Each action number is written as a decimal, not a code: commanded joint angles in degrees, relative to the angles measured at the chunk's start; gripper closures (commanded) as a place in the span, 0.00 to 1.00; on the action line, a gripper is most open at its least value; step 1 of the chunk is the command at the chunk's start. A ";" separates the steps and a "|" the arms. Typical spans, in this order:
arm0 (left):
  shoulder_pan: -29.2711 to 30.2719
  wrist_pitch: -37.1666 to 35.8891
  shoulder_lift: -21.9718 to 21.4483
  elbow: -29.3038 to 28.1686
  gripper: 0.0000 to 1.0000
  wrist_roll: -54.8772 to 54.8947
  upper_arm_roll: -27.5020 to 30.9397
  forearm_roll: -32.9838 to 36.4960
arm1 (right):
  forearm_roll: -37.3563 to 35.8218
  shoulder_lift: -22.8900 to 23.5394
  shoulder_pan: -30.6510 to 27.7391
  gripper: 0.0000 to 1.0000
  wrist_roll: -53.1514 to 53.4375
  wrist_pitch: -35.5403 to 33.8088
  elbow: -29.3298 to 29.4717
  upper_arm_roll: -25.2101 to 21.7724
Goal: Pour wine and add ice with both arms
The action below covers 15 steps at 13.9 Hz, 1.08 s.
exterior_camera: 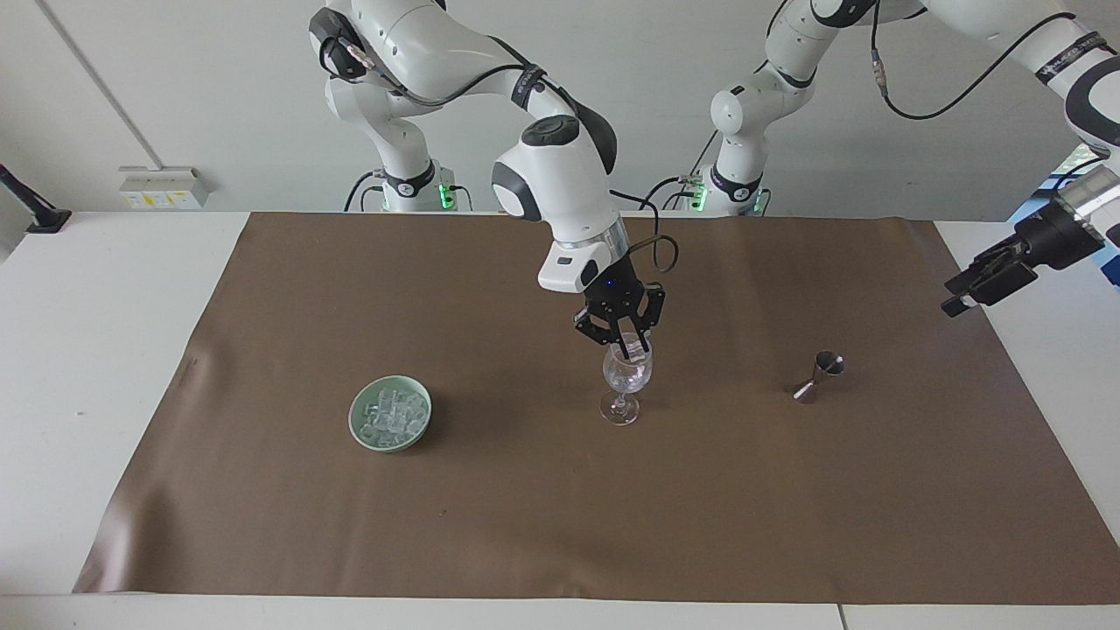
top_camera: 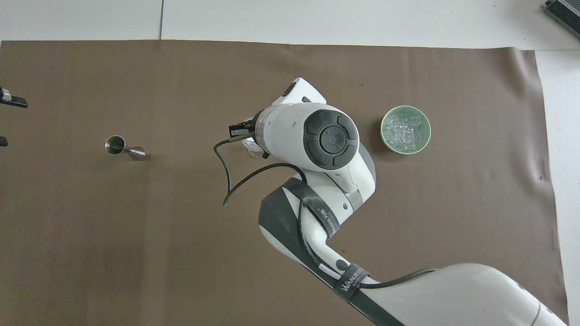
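A clear stemmed wine glass [exterior_camera: 626, 378] stands mid-table on the brown mat [exterior_camera: 525, 525]; in the overhead view only its edge [top_camera: 247, 144] shows under the right arm. My right gripper [exterior_camera: 632, 349] hangs straight over it. Its fingertips are at the rim, pinched shut on what looks like a small clear ice chunk. More ice [exterior_camera: 391, 416] [top_camera: 404, 131] is heaped in a green bowl [exterior_camera: 357, 411] [top_camera: 384, 132] toward the right arm's end. My left gripper [exterior_camera: 961, 299] [top_camera: 5, 121] is raised at the left arm's end of the table, open and empty.
A small steel jigger [exterior_camera: 819, 374] [top_camera: 121, 147] stands on the mat between the wine glass and the left arm's end. A dark cable [top_camera: 226, 181] loops off the right wrist. White tabletop borders the mat on three sides.
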 commanded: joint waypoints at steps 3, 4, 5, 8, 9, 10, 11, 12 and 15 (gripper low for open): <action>-3.85 1.38 -4.81 -1.74 0.00 4.30 0.56 6.64 | -1.60 0.08 -0.12 1.00 1.25 0.52 -0.08 0.38; -4.55 1.56 -5.08 -1.65 0.00 5.88 0.56 7.78 | -1.60 0.08 -0.12 1.00 1.34 0.35 -0.08 0.29; -5.08 1.56 -5.17 -1.30 0.00 6.76 0.65 8.23 | -1.60 0.00 -0.21 1.00 1.34 0.35 -0.08 0.29; -6.48 1.39 -6.14 -1.21 0.00 9.22 0.65 10.33 | -1.69 0.00 -0.47 1.00 1.25 0.08 -0.08 0.20; -7.01 1.47 -6.84 -1.21 0.00 10.19 0.56 11.82 | -1.69 0.00 -0.47 1.00 1.25 0.08 -0.16 0.20; -7.37 1.39 -7.02 -1.21 0.00 11.07 0.56 12.27 | -1.69 0.00 -0.47 1.00 1.25 0.00 -0.16 0.20; -8.07 1.30 -7.37 -1.21 0.00 12.12 0.56 12.36 | -1.69 0.00 -0.47 1.00 1.34 0.00 -0.16 0.20; -8.42 1.30 -7.80 -1.21 0.00 13.18 0.56 12.36 | -1.69 0.00 -0.47 1.00 1.34 -0.09 -0.25 0.20; -10.35 1.12 -8.34 -1.12 0.00 18.62 0.56 15.69 | -1.61 0.00 -0.47 0.95 1.34 -0.62 -0.25 0.20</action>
